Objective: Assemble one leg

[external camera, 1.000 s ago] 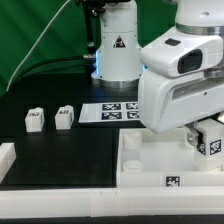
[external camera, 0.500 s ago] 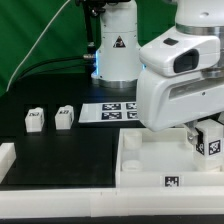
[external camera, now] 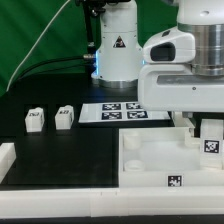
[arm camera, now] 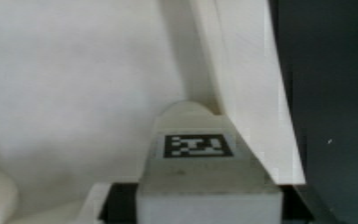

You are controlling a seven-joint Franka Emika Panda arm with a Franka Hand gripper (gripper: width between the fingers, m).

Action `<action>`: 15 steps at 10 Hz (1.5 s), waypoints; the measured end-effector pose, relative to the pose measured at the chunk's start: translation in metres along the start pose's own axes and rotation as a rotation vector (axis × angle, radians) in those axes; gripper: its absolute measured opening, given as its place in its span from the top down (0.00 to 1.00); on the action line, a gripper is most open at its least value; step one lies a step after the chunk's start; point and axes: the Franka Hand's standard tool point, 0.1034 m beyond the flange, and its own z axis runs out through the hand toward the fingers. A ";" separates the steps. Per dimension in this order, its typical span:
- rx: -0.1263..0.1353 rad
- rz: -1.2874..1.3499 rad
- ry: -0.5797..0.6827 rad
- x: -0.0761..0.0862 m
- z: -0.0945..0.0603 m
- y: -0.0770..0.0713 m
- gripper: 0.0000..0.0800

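My gripper (external camera: pixel 204 127) hangs over the right near corner of the large white tray-like part (external camera: pixel 150 165). It is shut on one leg (external camera: pixel 212 142), a small white block with a black-and-white tag. The leg stands upright at that corner, but I cannot tell whether it touches the tray. In the wrist view the leg (arm camera: pixel 201 150) fills the gap between my dark fingers (arm camera: pixel 128 203), with its tag facing the camera and the tray surface (arm camera: pixel 69 90) beyond it. Two more legs (external camera: pixel 34 120) (external camera: pixel 65 117) stand on the black table at the exterior view's left.
The marker board (external camera: pixel 125 111) lies flat behind the tray, in front of the robot base (external camera: pixel 115 55). A white rail (external camera: pixel 8 160) runs along the table's left front edge. The tray carries a small tag (external camera: pixel 174 181) on its front wall.
My wrist has turned, so the hand's broad housing now sits squarer to the exterior camera. The leg has stayed in the jaws, shifting slightly right at the tray's corner.
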 end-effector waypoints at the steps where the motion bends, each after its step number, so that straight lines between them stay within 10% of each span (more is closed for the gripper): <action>1: 0.005 0.142 -0.004 0.000 0.001 0.000 0.63; 7: 0.031 0.755 -0.023 -0.001 0.002 -0.003 0.63; 11: 0.031 0.688 -0.023 -0.001 0.003 -0.004 0.23; 15: 0.009 0.151 -0.022 -0.001 0.004 0.000 0.19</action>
